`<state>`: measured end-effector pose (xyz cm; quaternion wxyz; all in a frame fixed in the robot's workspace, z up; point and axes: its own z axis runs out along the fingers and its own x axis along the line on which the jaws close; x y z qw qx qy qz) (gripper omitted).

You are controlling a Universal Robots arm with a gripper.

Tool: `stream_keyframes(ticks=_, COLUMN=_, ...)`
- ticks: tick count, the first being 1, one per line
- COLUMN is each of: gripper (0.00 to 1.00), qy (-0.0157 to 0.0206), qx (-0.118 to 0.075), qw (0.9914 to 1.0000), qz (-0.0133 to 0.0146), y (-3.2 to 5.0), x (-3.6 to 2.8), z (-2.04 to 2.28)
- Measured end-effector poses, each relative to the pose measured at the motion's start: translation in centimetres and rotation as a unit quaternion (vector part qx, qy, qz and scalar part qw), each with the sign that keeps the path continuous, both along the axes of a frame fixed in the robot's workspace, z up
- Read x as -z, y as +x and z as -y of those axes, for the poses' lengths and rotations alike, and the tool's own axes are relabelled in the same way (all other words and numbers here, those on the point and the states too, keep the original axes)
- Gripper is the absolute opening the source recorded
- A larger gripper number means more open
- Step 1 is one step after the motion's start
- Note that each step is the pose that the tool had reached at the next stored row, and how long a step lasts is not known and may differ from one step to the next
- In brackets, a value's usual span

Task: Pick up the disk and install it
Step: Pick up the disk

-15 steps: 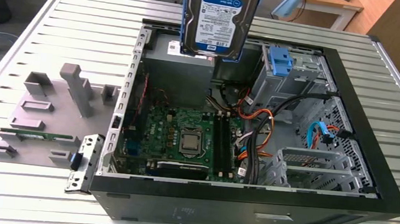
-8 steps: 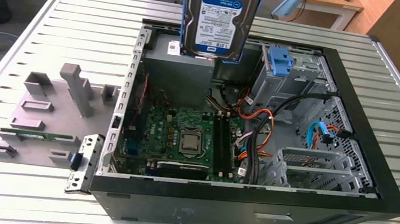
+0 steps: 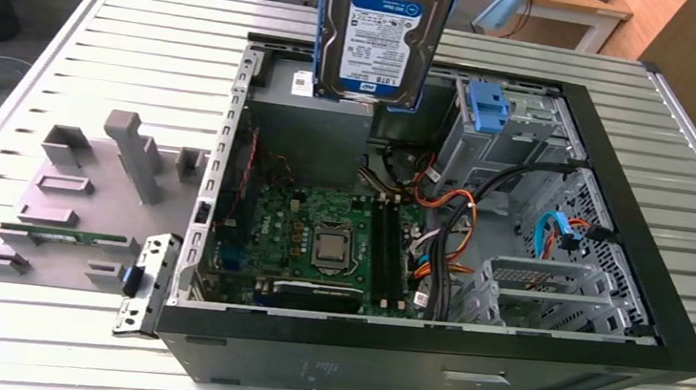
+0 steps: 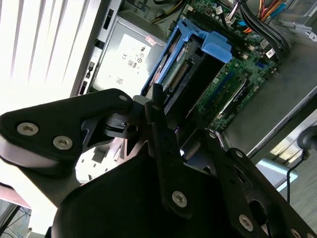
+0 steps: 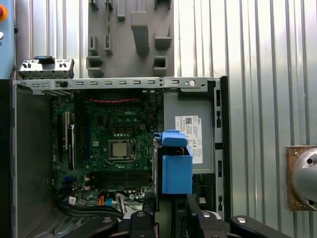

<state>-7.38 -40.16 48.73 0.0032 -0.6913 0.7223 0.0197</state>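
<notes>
We see the disk (image 3: 376, 40) hanging upright, label toward the exterior view, above the open case (image 3: 646, 281); the gripper (image 5: 171, 218) is clamped on its upper end; in the first wrist view its blue rails sit over the power supply (image 5: 190, 139), beside the motherboard (image 5: 119, 144); a gray fixture (image 3: 80, 188) lies on the slatted table (image 3: 53, 339) at the exterior view's left.
</notes>
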Motion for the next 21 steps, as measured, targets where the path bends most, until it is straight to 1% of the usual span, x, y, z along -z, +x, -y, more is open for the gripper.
stream_keyframes(ticks=7, gripper=0.35, qy=0.0000, qx=0.000, qw=1.00000, qz=0.0000, y=0.00, x=0.00, z=0.01)
stream_keyframes(ticks=10, gripper=0.35, qy=-0.0001, qx=0.000, qw=1.00000, qz=-0.0001, y=0.00, x=-0.01, z=0.10)
stream_keyframes(ticks=13, gripper=0.35, qy=-0.0002, qx=0.000, qw=1.00000, qz=0.0000, y=0.00, x=0.00, z=0.38)
stream_keyframes(ticks=21, gripper=0.35, qy=-0.0005, qx=0.000, qw=1.00000, qz=0.0000, y=0.00, x=0.00, z=1.41)
